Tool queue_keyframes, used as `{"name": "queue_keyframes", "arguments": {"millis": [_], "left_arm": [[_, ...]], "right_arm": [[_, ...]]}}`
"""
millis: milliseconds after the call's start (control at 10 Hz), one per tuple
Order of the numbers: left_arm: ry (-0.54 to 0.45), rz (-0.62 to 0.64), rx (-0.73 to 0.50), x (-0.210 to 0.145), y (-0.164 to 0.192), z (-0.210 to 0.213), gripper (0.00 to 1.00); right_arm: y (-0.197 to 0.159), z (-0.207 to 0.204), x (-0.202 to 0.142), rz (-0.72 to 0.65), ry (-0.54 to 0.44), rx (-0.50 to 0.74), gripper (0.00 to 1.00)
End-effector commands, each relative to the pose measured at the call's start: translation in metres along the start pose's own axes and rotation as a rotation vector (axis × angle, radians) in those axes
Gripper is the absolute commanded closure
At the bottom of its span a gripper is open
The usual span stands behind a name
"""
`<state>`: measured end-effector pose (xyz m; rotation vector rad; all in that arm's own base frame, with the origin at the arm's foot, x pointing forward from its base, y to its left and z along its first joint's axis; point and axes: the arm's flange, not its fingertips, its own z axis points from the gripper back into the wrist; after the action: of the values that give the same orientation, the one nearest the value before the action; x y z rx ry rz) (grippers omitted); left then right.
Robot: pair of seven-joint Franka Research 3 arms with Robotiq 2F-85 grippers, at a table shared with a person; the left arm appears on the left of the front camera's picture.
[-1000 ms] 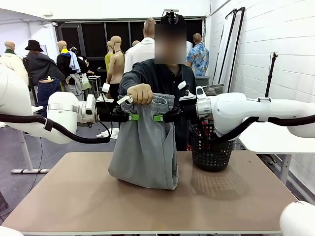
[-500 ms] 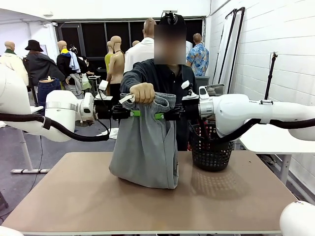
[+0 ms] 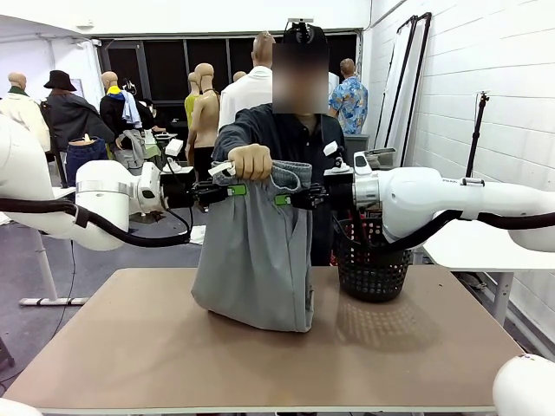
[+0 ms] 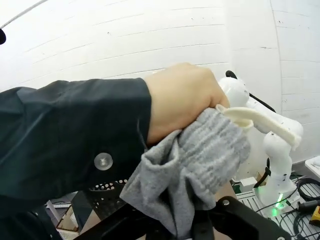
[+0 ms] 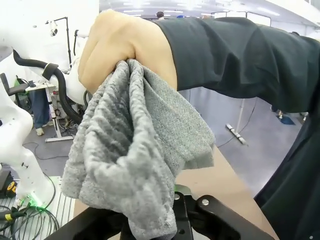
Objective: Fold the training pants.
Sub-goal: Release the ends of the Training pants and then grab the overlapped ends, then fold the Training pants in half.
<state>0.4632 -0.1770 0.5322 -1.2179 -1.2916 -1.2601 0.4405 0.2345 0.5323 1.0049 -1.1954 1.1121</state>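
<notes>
Your left gripper (image 3: pixel 232 190) is pinched shut on the left side of the training pants (image 3: pixel 254 264) just under the waistband, its green pads pressed into the grey jersey. Your right gripper (image 3: pixel 284 199) is clamped on the right side at nearly the same height, so the two face each other across the garment. In each wrist view the bunched waistband fabric sits directly above the black fingers at the bottom edge.

Between and just above your grippers, the person's hand (image 3: pixel 251 162) grips the gathered waistband in a fist, a dark sleeve reaching toward you. The pants hang down from there, their lower end resting in a soft fold on the tan counter (image 3: pixel 130 347).

Just right of the pants stands a black mesh basket (image 3: pixel 373 264) on the counter. You can read no brand, label or writing on the pants or basket.
</notes>
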Motion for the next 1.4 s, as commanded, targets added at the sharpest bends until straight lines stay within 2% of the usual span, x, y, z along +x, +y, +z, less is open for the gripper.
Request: {"name": "queue_keyframes", "arguments": {"millis": [0, 400, 800, 900, 1000, 1100, 1300], "left_arm": [[0.069, 0.006, -0.045, -0.005, 0.000, -0.001, 1.00], [0.152, 0.002, -0.032, -0.007, 0.001, -0.001, 1.00], [0.222, -0.034, 0.093, -0.008, 0.014, 0.001, 1.00], [0.223, -0.042, 0.137, -0.005, 0.020, 0.003, 1.00], [0.163, -0.027, 0.042, -0.007, 0.008, 0.003, 1.00], [0.163, -0.027, 0.042, -0.007, 0.008, 0.003, 1.00], [0.163, -0.027, 0.042, -0.007, 0.008, 0.003, 1.00]], "right_arm": [[-0.005, -0.004, 0.009, 0.005, -0.017, 0.018, 1.00], [-0.007, -0.001, 0.013, -0.016, 0.039, 0.070, 1.00], [-0.008, 0.001, 0.015, 0.003, 0.129, 0.096, 1.00], [-0.008, 0.001, 0.016, 0.014, 0.159, 0.062, 1.00], [-0.007, 0.000, 0.017, -0.001, 0.168, 0.056, 1.00], [-0.009, -0.001, 0.002, 0.014, 0.120, 0.099, 1.00], [-0.009, -0.001, 0.002, 0.014, 0.120, 0.099, 1.00]]}}
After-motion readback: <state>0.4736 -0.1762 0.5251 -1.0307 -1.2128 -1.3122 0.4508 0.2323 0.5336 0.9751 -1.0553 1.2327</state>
